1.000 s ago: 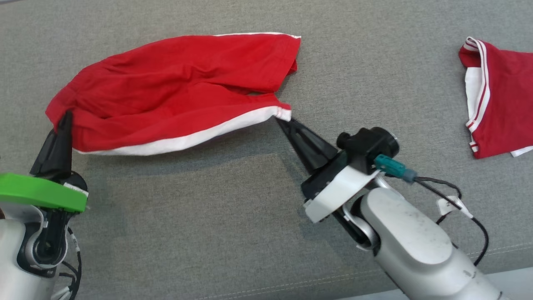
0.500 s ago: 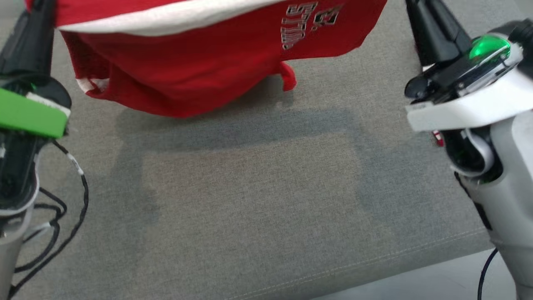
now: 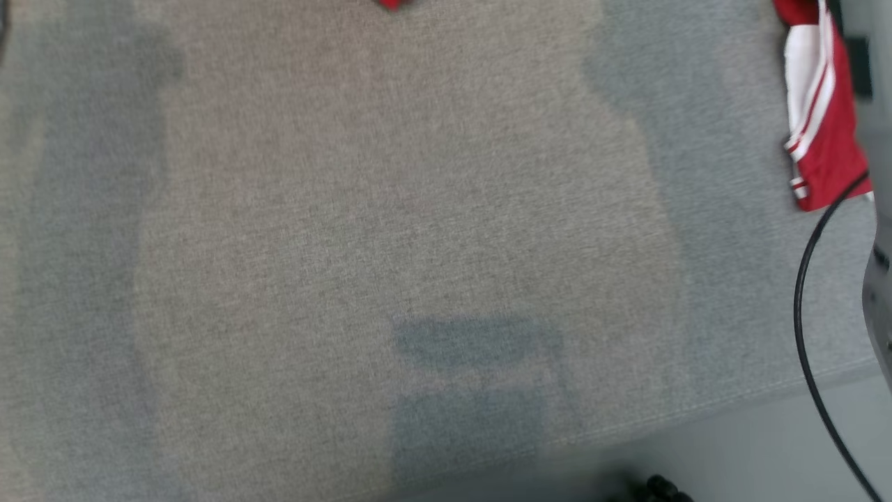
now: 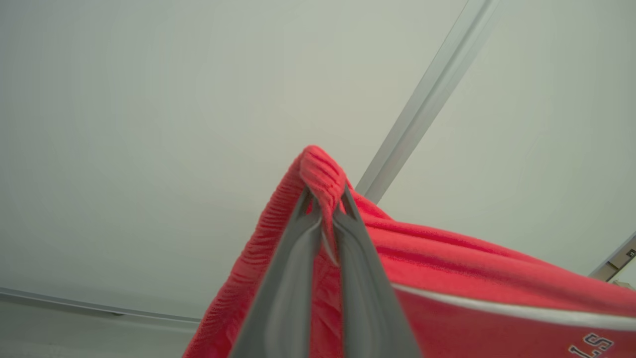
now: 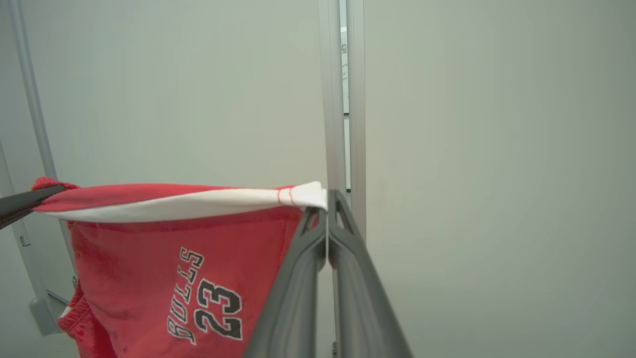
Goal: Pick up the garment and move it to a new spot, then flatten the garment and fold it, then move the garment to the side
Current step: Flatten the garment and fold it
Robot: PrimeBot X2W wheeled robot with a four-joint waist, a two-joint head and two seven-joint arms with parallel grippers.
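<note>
The garment (image 5: 174, 248) is a pair of red shorts with a white side stripe and a "BULLS 23" print. It hangs stretched in the air between both grippers, in front of a pale wall. My left gripper (image 4: 325, 199) is shut on its ribbed red waistband (image 4: 318, 169). My right gripper (image 5: 328, 201) is shut on a white-trimmed hem corner (image 5: 305, 194). At the left edge of the right wrist view, one dark finger (image 5: 25, 199) of the left gripper holds the far end. In the head view a sliver of the garment (image 3: 391, 3) shows at the top edge.
A second red and white garment (image 3: 822, 118) lies at the right of the grey fabric surface (image 3: 348, 209). A black cable (image 3: 805, 300) and a pale arm part (image 3: 879, 279) hang at the right edge. The surface's front edge (image 3: 732, 411) runs along the lower right.
Both grippers have lifted the garment off the grey surface and risen out of the top of the head view. The head view has shifted as well.
</note>
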